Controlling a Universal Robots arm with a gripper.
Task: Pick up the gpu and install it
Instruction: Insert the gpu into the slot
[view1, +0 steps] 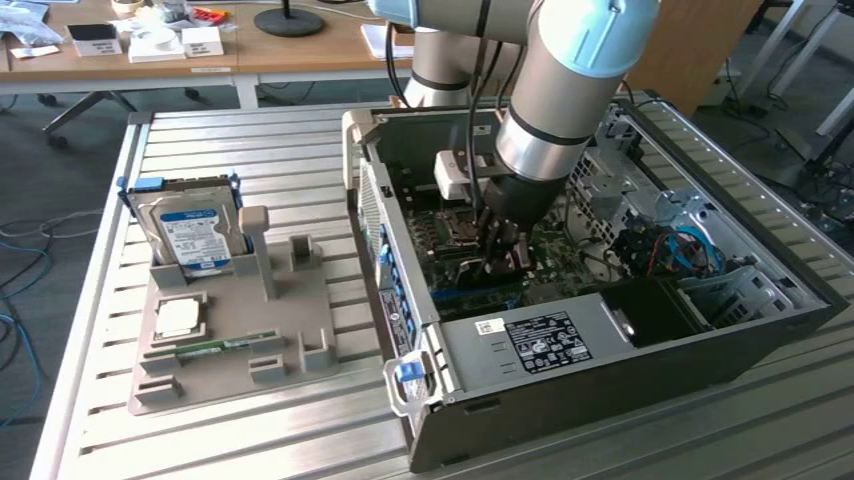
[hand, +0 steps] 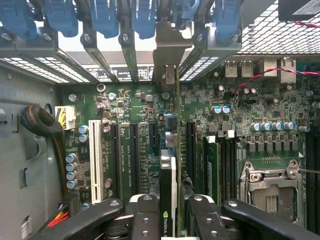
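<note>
**Graphics card held on edge above the motherboard**

The robot arm reaches down into an open computer case (view1: 747, 300) lying on its side on a slatted metal table (view1: 267, 140). Its gripper (view1: 505, 262) hangs low inside the case, just over the motherboard (view1: 567, 262), and its fingers (hand: 142, 220) are closed on the graphics card (hand: 176, 165). In the wrist view the card stands on its edge between the two black fingers, a thin green strip running straight away from the gripper toward the back wall of the case. Its silver end bracket (hand: 172, 50) sits at that wall, in line with the row of blue slot clips (hand: 105, 17). A black block on one face of the card shows between the fingers, right at the grip. The card lies over the band of long expansion slots, with the white slot (hand: 94, 160) off to one side and the empty processor socket (hand: 270, 187) to the other. Whether the lower edge of the card is already seated in a slot cannot be told.

To the exterior view's left of the case, a grey parts holder (view1: 227, 330) rests on the table. A hard drive (view1: 191, 232) with a blue and white label stands upright in it, and a small memory stick (view1: 214, 347) stands on its long edge nearer the front.
</note>
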